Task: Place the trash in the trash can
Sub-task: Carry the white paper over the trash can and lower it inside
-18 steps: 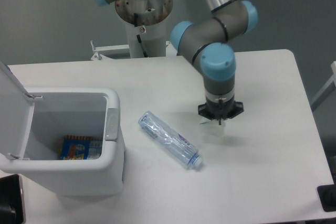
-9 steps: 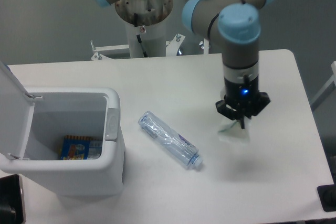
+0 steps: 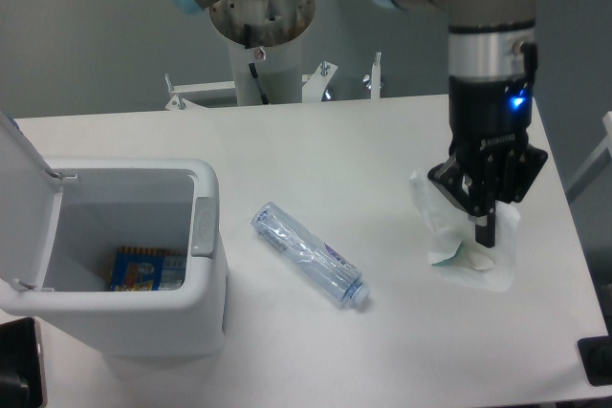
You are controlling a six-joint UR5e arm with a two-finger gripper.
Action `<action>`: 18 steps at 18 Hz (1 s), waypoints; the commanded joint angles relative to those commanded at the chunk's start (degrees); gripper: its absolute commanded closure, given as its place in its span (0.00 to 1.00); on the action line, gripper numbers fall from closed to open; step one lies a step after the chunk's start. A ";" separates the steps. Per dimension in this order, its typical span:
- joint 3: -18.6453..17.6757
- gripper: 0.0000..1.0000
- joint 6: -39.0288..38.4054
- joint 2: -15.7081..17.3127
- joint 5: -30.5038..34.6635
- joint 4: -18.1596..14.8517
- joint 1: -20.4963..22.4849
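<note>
Spreading white beneath a grey wall, the table is carrying an open white trash can at near left, something colourful lying inside. Lying mid-table is a crushed clear bottle with bluish label. At right, the pincer is gripping a crumpled white tissue.

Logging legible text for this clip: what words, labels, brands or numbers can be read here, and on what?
None can be read.
Bottle: bluish label marks, too blurred to read.
Packet inside the trash can: orange and blue print, too small to read.
White tissue at the tool: no readable print.
Arm: a blue light only, no text.
</note>
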 joint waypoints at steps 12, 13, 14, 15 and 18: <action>-6.40 1.00 -1.15 3.42 -1.52 -0.09 -13.88; -8.07 1.00 -0.98 4.39 -1.52 -0.09 -14.50; -9.57 1.00 -0.80 4.92 -1.69 0.00 -15.37; -10.28 1.00 -0.71 5.53 -1.61 -0.09 -16.60; -12.12 1.00 -0.71 6.15 -1.34 -0.35 -18.89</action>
